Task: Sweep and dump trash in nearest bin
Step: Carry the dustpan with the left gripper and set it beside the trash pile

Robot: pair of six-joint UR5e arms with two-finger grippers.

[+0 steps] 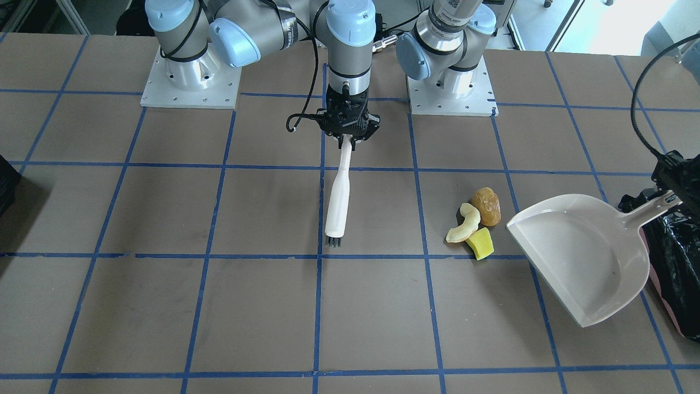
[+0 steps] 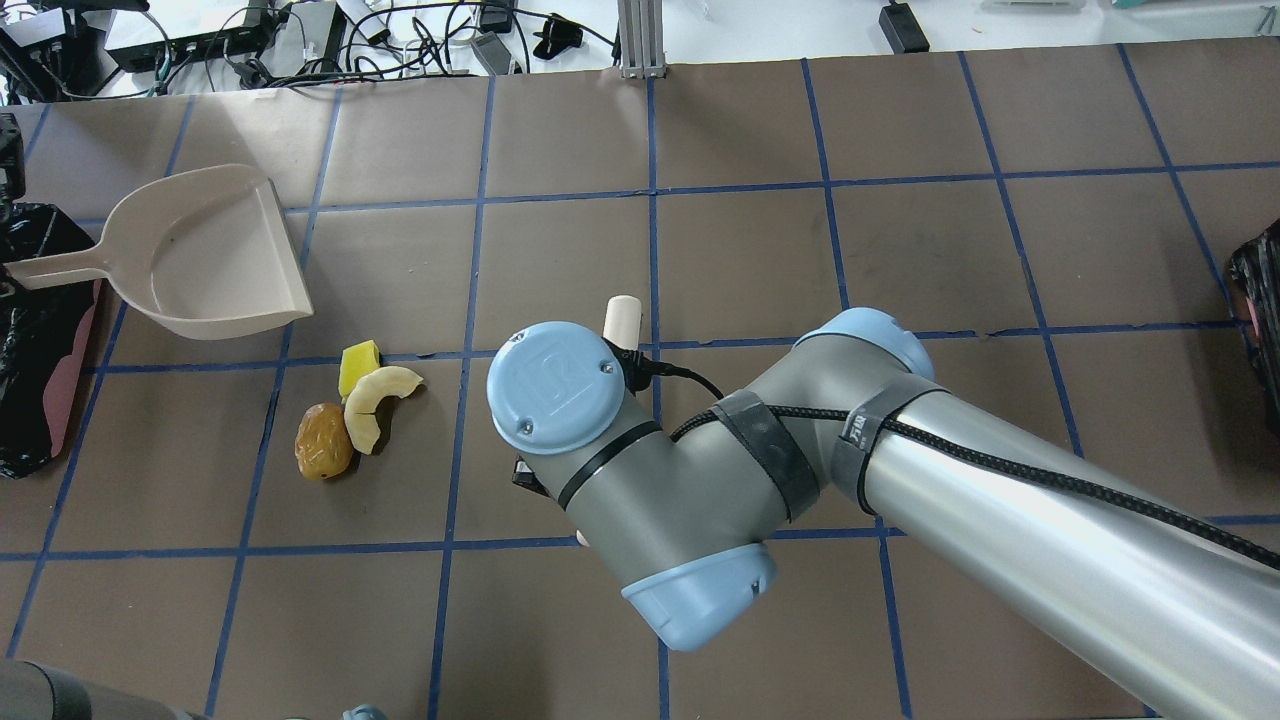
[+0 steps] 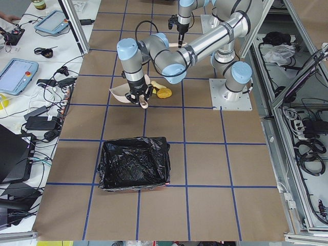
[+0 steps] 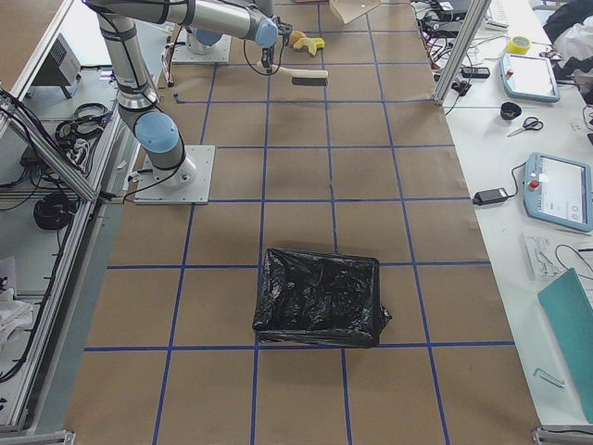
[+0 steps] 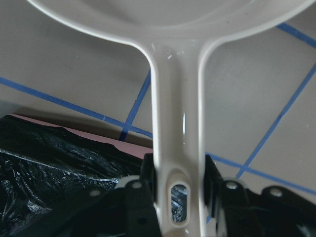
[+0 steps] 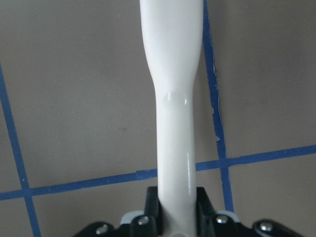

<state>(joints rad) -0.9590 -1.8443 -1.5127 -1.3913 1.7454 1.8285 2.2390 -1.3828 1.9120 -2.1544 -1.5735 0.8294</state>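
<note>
The trash lies together on the table: a golden-brown lump, a pale curved slice and a yellow wedge. All three also show in the overhead view: the lump, the slice and the wedge. My right gripper is shut on the white brush, whose dark bristles point down about one square from the trash. My left gripper is shut on the handle of the white dustpan, whose open lip faces the trash. The pink-sided bin with its black bag sits under the handle.
A second black-bagged bin stands at the table's far right end, also at the overhead view's right edge. The arm bases stand at the robot's side. My right arm's elbow hides much of the table's middle from overhead.
</note>
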